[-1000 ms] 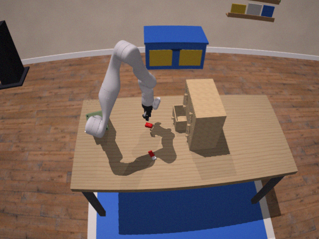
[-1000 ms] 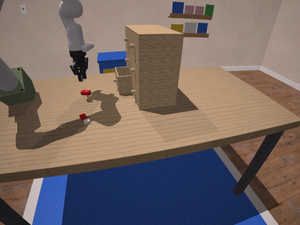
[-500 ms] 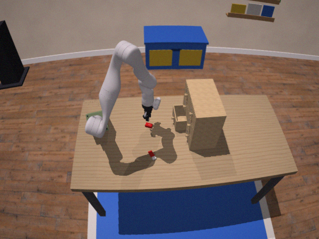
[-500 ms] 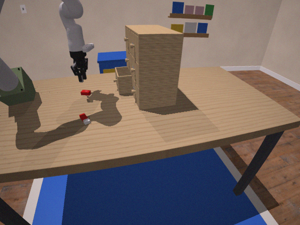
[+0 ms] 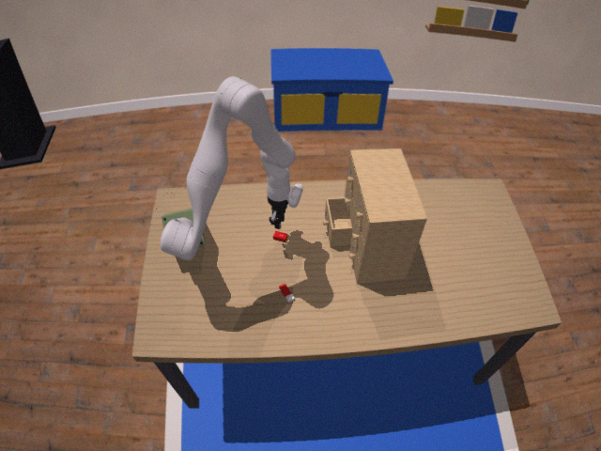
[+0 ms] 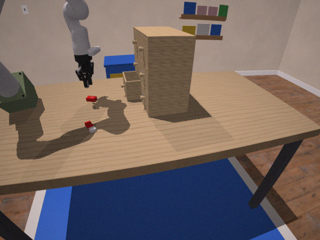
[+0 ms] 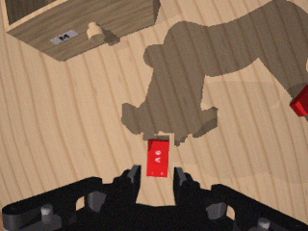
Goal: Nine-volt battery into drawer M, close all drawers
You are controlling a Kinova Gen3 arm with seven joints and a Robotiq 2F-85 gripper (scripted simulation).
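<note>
The chest (image 5: 388, 194) (image 6: 168, 72) has 1 drawer out, M (image 5: 339, 234) (image 6: 133, 89) (image 7: 82, 36). Above the counter (image 5: 233, 272) (image 6: 116, 149) (image 7: 48, 111), the pincer (image 5: 276, 225) (image 6: 87, 85) (image 7: 157, 176) hangs part-spread, gripping 0 things; lower it straight, centred over the 9-volt battery (image 5: 280, 236) (image 6: 91, 98) (image 7: 158, 159) lying beneath, then squeeze its long sides.

A red-and-white object (image 5: 286, 293) (image 6: 90, 126) (image 7: 301, 102) and a blue-and-yellow cabinet (image 5: 331, 65) (image 6: 119, 60) stand apart.

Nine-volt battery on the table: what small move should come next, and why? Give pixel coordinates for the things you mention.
Probably lower the gripper (image 5: 275, 225) (image 6: 87, 86) (image 7: 157, 176) straight down around the nine-volt battery (image 5: 280, 236) (image 6: 91, 98) (image 7: 158, 159), nudging slightly toward it if needed. The fingers stand apart with nothing between them, above the table, roughly lined up with its long sides, and drawer M (image 5: 339, 236) (image 6: 133, 90) (image 7: 82, 36) is already pulled out.
</note>
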